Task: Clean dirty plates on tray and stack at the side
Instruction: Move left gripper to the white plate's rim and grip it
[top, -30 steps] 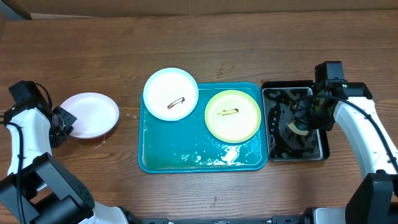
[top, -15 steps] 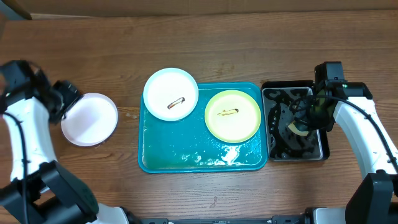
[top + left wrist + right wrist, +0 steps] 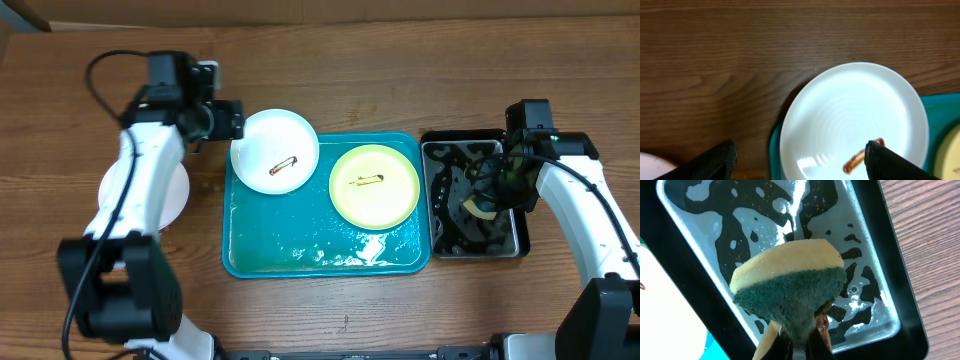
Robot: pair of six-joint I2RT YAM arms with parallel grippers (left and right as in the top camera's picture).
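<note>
Left claw (image 3: 799, 150) is spread wide and empty, at the left edge of a white plate (image 3: 275, 150) with a brown smear. That plate sits on the far-left corner of the teal tray (image 3: 290, 258), overhanging the desk (image 3: 400, 70). A smeared yellow-green plate (image 3: 374, 186) lies on the tray to its right. A second white plate (image 3: 176, 195) lies on the desk left of the tray, partly under the arm. Right claw (image 3: 800, 347) is clamped on a sponge (image 3: 790, 290) over the black tub (image 3: 522, 245).

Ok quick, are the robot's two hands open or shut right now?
Left gripper: open, empty, by the white plate.
Right gripper: shut on the sponge, above the black tub.
</note>
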